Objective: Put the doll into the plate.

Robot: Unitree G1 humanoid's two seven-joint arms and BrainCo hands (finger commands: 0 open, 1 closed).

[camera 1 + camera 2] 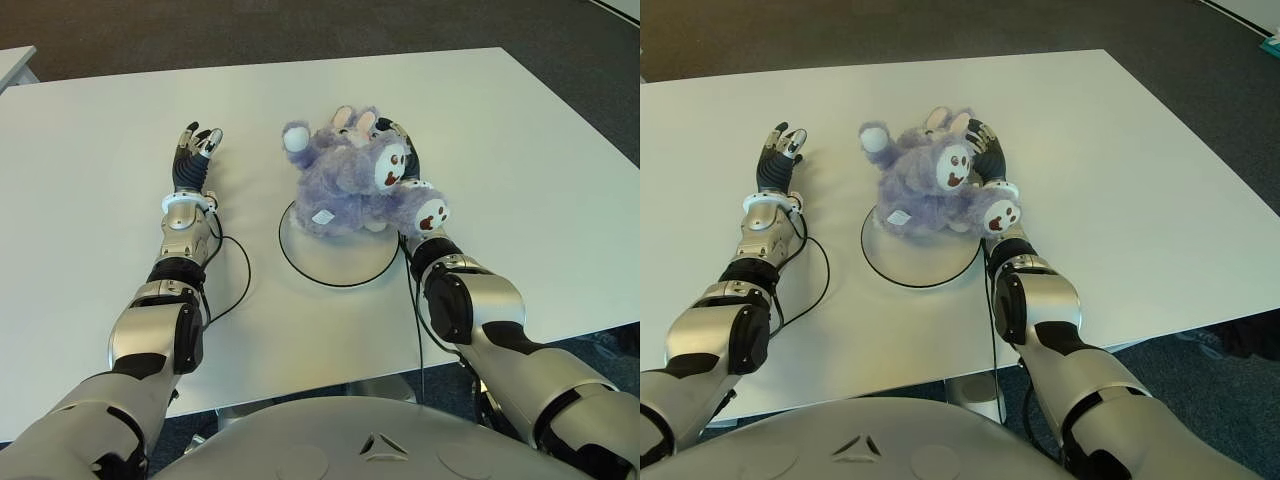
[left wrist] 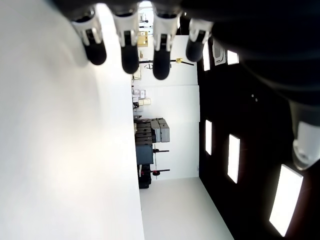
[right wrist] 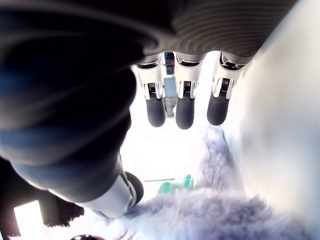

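A purple plush doll (image 1: 345,180) with white paws and a white face lies over the far part of the round white plate (image 1: 340,258); its body covers the far rim and its head leans right. My right hand (image 1: 405,150) is pressed against the doll's right side, mostly hidden behind it. In the right wrist view its fingers (image 3: 184,107) reach out straight above the fur of the doll (image 3: 215,210), not curled round it. My left hand (image 1: 196,150) shows left of the plate over the table, its fingers (image 2: 125,50) stretched out and holding nothing.
The white table (image 1: 90,180) stretches wide on both sides of the plate. A thin black cable (image 1: 240,270) loops beside my left forearm. Dark carpet (image 1: 300,30) lies beyond the far edge, and a corner of another table (image 1: 15,62) shows at far left.
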